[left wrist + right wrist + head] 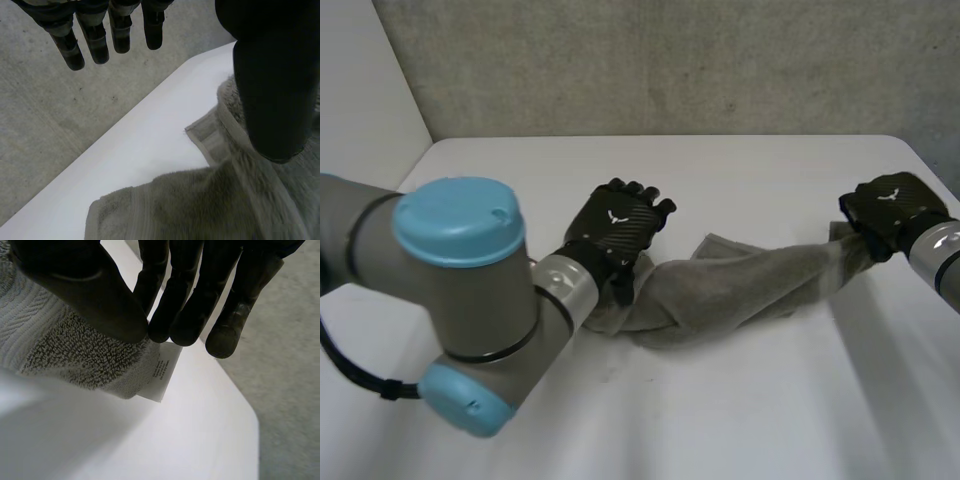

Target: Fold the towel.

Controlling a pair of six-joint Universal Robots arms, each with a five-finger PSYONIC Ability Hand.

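Observation:
A grey towel point(740, 285) lies bunched in a long roll across the white table point(740, 180). My left hand point(615, 228) hovers over its left end, open, fingers point(92, 40) straight and apart from the thumb, nothing between them; the towel point(200, 205) lies loose under the palm. My right hand point(890, 210) is at the towel's right end, lifted a little off the table. There its thumb and fingers point(185, 305) pinch a corner of the towel point(75, 350) beside the white label point(161, 375).
The table's far edge point(150, 100) runs close beyond my left fingertips, with a grey wall past it. The table's right edge point(240, 395) lies just beyond the right hand. Bare tabletop stretches in front of the towel.

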